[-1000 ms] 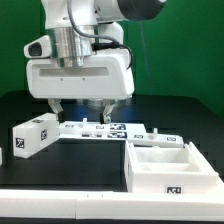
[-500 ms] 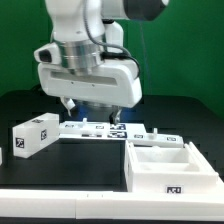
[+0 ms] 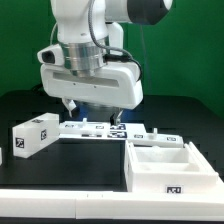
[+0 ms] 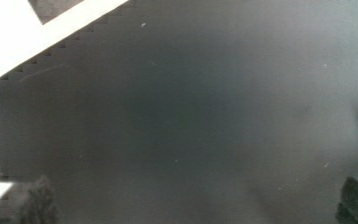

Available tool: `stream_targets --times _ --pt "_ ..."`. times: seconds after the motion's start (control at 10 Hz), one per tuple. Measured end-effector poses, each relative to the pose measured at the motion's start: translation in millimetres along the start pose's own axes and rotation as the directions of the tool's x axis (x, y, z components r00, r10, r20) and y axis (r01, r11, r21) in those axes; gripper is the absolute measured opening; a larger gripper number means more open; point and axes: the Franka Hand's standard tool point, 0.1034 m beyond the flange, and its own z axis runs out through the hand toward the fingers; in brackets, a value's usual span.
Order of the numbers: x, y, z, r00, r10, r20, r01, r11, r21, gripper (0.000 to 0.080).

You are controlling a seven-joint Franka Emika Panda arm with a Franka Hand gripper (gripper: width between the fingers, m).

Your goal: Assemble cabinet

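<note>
The cabinet's open compartmented shell point(image 3: 160, 166) stands at the front on the exterior view's right, a tag on its front face. A smaller white tagged block point(image 3: 35, 134) lies at the exterior view's left. My gripper point(image 3: 93, 112) hangs tilted above the table between them, over the far end of the tagged strip and touching nothing. It is open with nothing between its fingers. In the wrist view the gripper point(image 4: 190, 205) shows only as dark fingertips point(image 4: 23, 204) at the two lower corners, over bare dark table point(image 4: 194, 110).
The marker board point(image 3: 110, 132) lies flat on the black table between the block and the shell. A white band point(image 3: 60, 205) runs along the table's front. A white surface with a straight edge point(image 4: 34, 45) cuts one corner of the wrist view; what it is I cannot tell.
The gripper has tilted and shifted slightly toward the exterior view's right, most of it before half a second ago. Its jaws stay open. The cabinet parts have not moved.
</note>
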Motion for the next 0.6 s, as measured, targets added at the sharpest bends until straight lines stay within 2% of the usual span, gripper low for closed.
stream_targets --times 0.1,0.2,0.3,0.6 --pt "-10.0 12.0 7.6 0.994 -0.107 0.024 0.108 0.994 -0.007 0.0796" --pt "-23.1 19.7 12.7 0.981 -0.19 0.049 0.191 0.981 -0.025 0.0796" --pt "-28.0 21.1 13.4 0.972 -0.226 0.059 0.229 0.973 -0.04 0.0796" --pt "-26.9 22.3 14.0 0.974 -0.217 0.059 0.219 0.975 -0.04 0.0796"
